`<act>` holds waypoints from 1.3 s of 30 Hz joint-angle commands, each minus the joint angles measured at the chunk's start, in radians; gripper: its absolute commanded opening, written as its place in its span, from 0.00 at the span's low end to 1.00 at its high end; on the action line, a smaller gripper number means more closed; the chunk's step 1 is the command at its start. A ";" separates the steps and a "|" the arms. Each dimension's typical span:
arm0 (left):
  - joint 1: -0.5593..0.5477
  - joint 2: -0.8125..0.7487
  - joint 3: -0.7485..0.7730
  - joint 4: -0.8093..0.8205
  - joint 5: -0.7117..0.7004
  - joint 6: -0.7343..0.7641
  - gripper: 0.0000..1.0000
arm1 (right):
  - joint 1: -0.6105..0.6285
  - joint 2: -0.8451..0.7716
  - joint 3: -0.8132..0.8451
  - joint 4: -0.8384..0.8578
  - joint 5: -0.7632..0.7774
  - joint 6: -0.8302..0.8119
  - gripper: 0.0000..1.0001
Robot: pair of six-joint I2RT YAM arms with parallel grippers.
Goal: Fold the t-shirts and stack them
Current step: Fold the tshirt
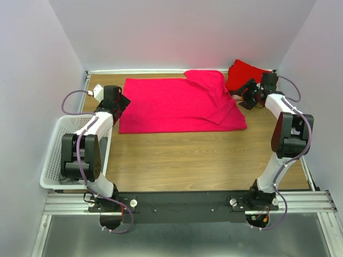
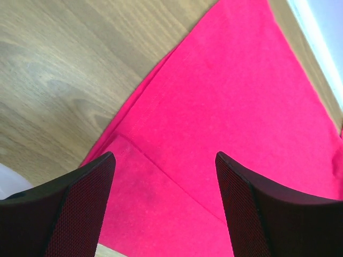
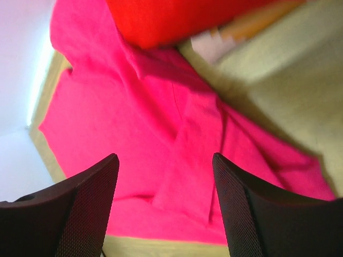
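A bright pink-red t-shirt (image 1: 177, 104) lies spread flat across the far middle of the table, its right part folded over itself. It also fills the left wrist view (image 2: 225, 107) and the right wrist view (image 3: 161, 139). A deeper red folded shirt (image 1: 245, 74) sits at the far right corner and shows at the top of the right wrist view (image 3: 177, 19). My left gripper (image 1: 122, 101) is open and empty over the shirt's left edge (image 2: 163, 160). My right gripper (image 1: 244, 95) is open and empty just off the shirt's right edge (image 3: 163, 163).
A white lattice basket (image 1: 56, 155) stands on the table at its left edge beside the left arm. Walls close in the back and both sides. Bare wood tabletop (image 1: 187, 160) lies between the shirt and the arm bases.
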 commanded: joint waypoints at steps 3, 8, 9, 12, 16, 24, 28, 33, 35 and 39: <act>-0.083 -0.078 -0.051 -0.003 -0.014 0.014 0.81 | 0.123 -0.196 -0.182 0.001 0.165 -0.079 0.72; -0.186 -0.107 -0.144 -0.031 -0.054 -0.064 0.69 | 0.222 -0.258 -0.381 0.045 0.281 -0.068 0.53; -0.200 -0.107 -0.156 -0.022 -0.055 -0.066 0.69 | 0.228 -0.264 -0.403 0.061 0.287 -0.064 0.52; -0.232 -0.087 -0.175 -0.018 -0.064 -0.069 0.68 | 0.243 -0.264 -0.452 0.102 0.276 -0.059 0.51; -0.249 -0.063 -0.184 -0.008 -0.066 -0.072 0.67 | 0.259 -0.229 -0.462 0.142 0.265 -0.048 0.41; -0.255 -0.037 -0.197 -0.002 -0.081 -0.077 0.66 | 0.271 -0.201 -0.457 0.170 0.259 -0.024 0.40; -0.255 -0.012 -0.198 0.002 -0.078 -0.077 0.66 | 0.276 -0.192 -0.460 0.185 0.253 -0.011 0.40; -0.257 -0.004 -0.195 0.006 -0.077 -0.075 0.66 | 0.282 -0.172 -0.462 0.197 0.238 -0.004 0.38; -0.257 -0.001 -0.193 0.006 -0.075 -0.074 0.65 | 0.283 -0.169 -0.462 0.204 0.235 -0.001 0.37; -0.257 0.005 -0.193 0.011 -0.074 -0.072 0.65 | 0.292 -0.163 -0.457 0.208 0.232 0.005 0.32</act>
